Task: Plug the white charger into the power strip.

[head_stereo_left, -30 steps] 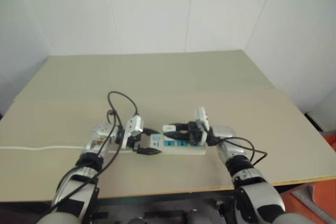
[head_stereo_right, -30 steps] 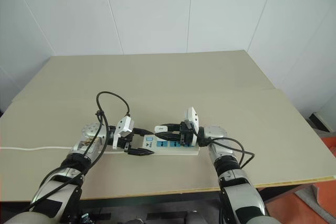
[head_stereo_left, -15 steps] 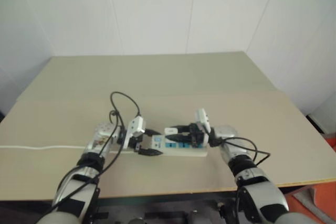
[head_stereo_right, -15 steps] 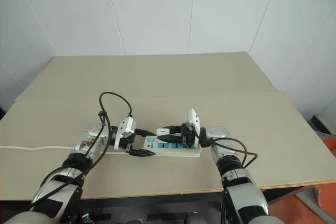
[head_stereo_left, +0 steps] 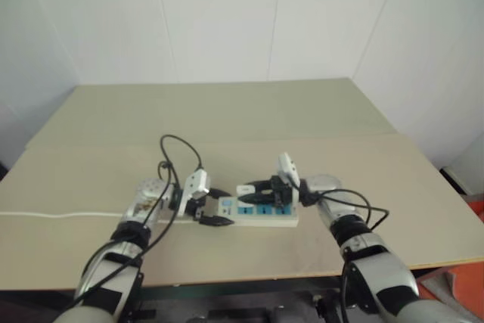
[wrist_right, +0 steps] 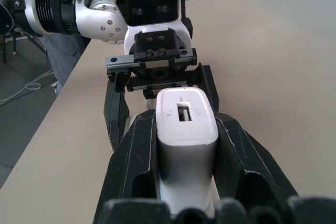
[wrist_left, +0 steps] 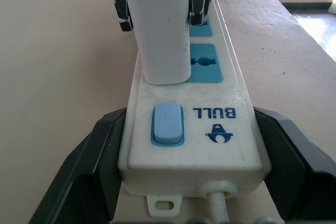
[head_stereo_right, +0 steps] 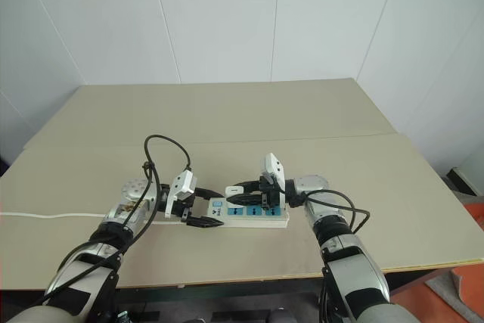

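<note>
1. The strip (wrist_left: 191, 129) lies flat on the tan table (head_stereo_right: 227, 119), near the front edge, its long side running left to right.
2. Its switch end faces the left gripper (head_stereo_right: 203, 208); its thin cord (head_stereo_right: 45, 214) trails off to the left across the table.
3. The left gripper's fingers (wrist_left: 86, 169) stand apart, one on each long side of the strip's switch end, bracketing it closely.
4. The right gripper (wrist_right: 186, 145) is clamped on the charger (wrist_left: 157, 30), one black finger on each side of the white body.
5. The charger sits over the strip's socket row, just past the blue switch (wrist_left: 167, 124), its lower end at the strip's top face beside an open blue socket (wrist_left: 202, 61).
6. Whether its prongs are seated cannot be told.
</note>
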`<state>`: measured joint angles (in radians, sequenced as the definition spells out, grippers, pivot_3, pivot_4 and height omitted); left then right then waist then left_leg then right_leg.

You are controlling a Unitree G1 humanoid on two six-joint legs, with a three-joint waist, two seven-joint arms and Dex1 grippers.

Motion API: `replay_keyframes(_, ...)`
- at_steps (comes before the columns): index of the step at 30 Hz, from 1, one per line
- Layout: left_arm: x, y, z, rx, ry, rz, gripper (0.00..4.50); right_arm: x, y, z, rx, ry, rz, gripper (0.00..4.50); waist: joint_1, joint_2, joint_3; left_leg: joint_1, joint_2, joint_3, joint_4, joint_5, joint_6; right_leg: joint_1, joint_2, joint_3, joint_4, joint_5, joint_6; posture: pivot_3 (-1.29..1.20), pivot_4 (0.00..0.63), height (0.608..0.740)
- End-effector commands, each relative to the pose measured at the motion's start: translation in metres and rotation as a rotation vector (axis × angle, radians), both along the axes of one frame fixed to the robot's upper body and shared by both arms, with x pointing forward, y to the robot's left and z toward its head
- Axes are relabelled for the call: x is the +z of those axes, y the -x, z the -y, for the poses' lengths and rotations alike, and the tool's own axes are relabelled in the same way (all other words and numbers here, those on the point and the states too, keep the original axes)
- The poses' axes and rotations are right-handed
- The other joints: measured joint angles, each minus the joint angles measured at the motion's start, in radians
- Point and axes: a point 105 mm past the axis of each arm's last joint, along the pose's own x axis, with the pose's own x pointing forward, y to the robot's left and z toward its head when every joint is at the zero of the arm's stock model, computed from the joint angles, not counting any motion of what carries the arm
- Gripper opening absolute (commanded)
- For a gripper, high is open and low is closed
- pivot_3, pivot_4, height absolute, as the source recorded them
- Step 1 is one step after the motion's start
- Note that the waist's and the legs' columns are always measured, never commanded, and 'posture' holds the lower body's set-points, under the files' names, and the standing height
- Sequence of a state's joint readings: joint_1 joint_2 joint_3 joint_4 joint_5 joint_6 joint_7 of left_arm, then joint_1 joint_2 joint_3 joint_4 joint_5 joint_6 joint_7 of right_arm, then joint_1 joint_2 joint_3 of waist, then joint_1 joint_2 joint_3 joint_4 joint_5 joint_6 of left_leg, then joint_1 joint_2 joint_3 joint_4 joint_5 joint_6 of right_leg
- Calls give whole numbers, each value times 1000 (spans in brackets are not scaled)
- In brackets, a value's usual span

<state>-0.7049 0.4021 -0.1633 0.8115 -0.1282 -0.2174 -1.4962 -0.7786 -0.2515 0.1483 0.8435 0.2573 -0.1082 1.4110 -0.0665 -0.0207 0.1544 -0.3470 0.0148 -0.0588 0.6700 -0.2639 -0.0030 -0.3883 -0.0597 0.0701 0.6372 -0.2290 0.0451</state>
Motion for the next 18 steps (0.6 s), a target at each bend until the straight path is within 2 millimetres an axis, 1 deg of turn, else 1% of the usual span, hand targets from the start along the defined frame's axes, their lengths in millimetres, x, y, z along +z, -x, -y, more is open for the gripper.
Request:
replay_keyframes(1, -14, 9, -10, -20, -70, -38, 3263, -66, 14, 29, -85, 206, -164, 1138, 0, 0, -3, 0, 0, 0, 0, 0, 0, 0, 0, 0, 0, 0, 0, 0, 150, 740)
replay_keyframes(8, -15, 8, -12, -12, -74, -34, 3263, -74, 23, 30, -85, 176, -145, 1138, 0, -1, -17, 1, 0, 0, -2, 0, 0, 1, 0, 0, -3, -2, 3, 0, 150, 740)
replay_keyframes(12, -14, 8, -13, -7, -71, -33, 3263, -82, 27, 29, -90, 207, -158, 1138, 0, -2, -18, 2, 0, 0, -3, 0, 0, 2, 0, 0, -4, -2, 4, 0, 150, 740)
replay_keyframes(15, -14, 8, -13, -4, -68, -35, 3263, -81, 27, 26, -91, 195, -155, 1138, 0, -2, -19, 2, 0, 0, -4, 0, 0, 2, 0, 0, -4, -3, 5, 0, 150, 740)
replay_keyframes(18, -14, 7, -13, -2, -67, -34, 3263, -79, 30, 24, -75, 183, -90, 1138, 0, -2, -19, 2, 0, 0, -4, 0, 0, 2, 0, 0, -4, -3, 5, 0, 150, 740)
